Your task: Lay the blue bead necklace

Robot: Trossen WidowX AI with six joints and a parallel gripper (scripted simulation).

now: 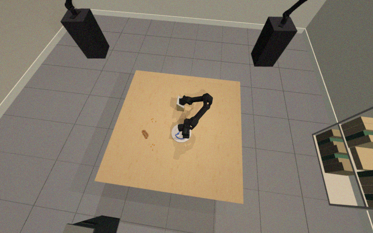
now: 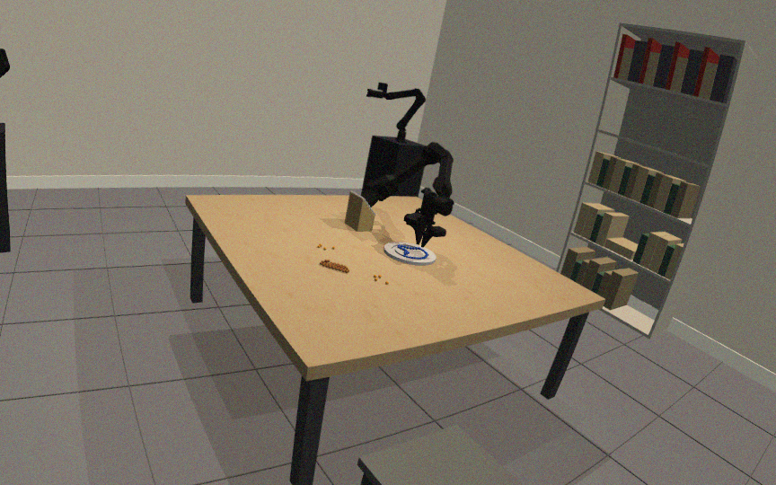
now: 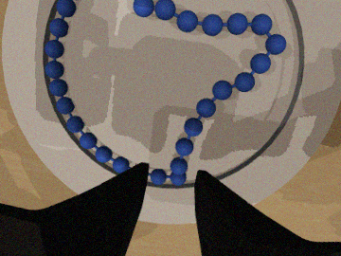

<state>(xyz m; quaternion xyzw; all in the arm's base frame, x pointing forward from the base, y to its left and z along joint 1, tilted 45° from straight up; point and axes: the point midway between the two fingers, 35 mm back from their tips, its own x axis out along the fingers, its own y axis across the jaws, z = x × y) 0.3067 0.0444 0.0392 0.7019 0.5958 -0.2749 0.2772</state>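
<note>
Half the blue bead necklace point(image 3: 63, 93) sits in the round bead board point(image 3: 316, 71) groove; the rest cuts across beyond the jaws, which seem narrowed but empty.

The gripper point(image 3: 170, 175) hangs low over the near rim of the round bead board point(image 3: 26, 52), its narrow gap straddling the nearest beads of the blue bead necklace point(image 3: 212, 25). The strand fills the groove's left arc, then cuts in a zigzag across the board's middle, so it blocks a straight pass there; the groove's right arc lies bare. On the table point(image 2: 401, 320), the tan block point(image 2: 359, 212) stands behind the board, near it, under the robot's own arm point(image 1: 202, 108). The brown bead strand point(image 2: 334, 266) and loose orange beads point(image 2: 380, 278) lie flat, well apart to the side.
</note>
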